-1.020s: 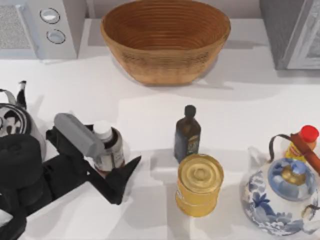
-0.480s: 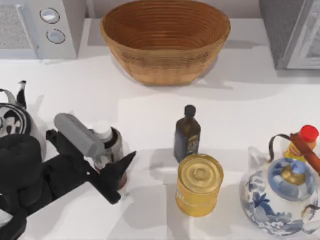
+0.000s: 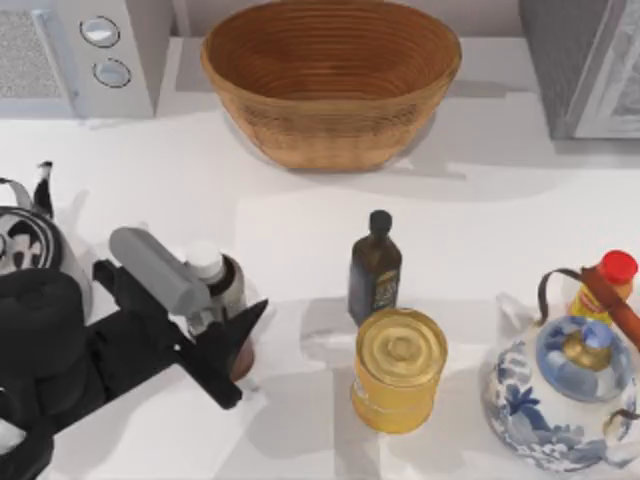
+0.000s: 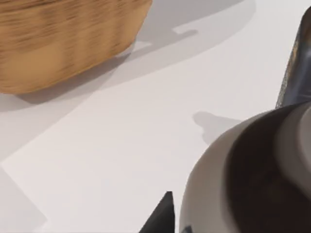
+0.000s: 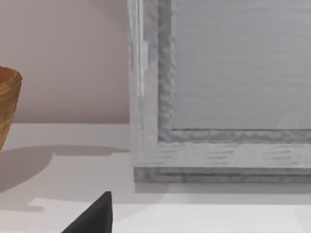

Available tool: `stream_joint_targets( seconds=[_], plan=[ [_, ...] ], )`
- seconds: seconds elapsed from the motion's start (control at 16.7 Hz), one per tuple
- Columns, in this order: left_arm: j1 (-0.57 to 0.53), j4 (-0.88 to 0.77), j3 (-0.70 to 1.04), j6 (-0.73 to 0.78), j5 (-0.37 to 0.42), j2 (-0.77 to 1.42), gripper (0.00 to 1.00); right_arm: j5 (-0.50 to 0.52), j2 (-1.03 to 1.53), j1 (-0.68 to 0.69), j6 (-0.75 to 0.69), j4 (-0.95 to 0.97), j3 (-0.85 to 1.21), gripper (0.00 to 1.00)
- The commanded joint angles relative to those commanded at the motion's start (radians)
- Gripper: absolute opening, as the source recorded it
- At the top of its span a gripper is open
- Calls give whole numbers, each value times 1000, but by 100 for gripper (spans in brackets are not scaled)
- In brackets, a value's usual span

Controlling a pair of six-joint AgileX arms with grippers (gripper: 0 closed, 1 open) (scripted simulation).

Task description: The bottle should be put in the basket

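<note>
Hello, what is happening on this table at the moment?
The left gripper is closed around the stout white-capped bottle with grey label at the table's left side. The bottle is not yet in the large round woven wicker basket, which stands at the far edge. The slim dark bottle stands mid-table.

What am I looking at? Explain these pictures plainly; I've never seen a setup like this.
This is a simulated two-armed AgileX robot at a white table. One picture looks down from above, and the other two come from cameras on the arms' wrists. The left arm's tool, a two-finger clamp, is closed around the bottle at the table's left. That bottle is meant to go into the basket at the back. Also on the table are a dark bottle, a yellow can, a blue-and-white teapot and a yellow red-capped bottle. The right arm is idle, and its camera faces a grey cabinet.
</note>
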Motion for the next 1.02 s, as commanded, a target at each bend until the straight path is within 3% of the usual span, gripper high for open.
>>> stream_joint_targets(
  seconds=[0.6, 0.78, 1.02],
  plan=[
    [4, -12, 10, 6, 7, -12, 0, 0, 0, 0, 0, 0, 0, 100],
    [45, -108, 68, 47, 63, -103, 0, 0, 0, 0, 0, 0, 0, 100],
    [163, -381, 165, 137, 188, -338, 0, 0, 0, 0, 0, 0, 0, 100]
  ],
)
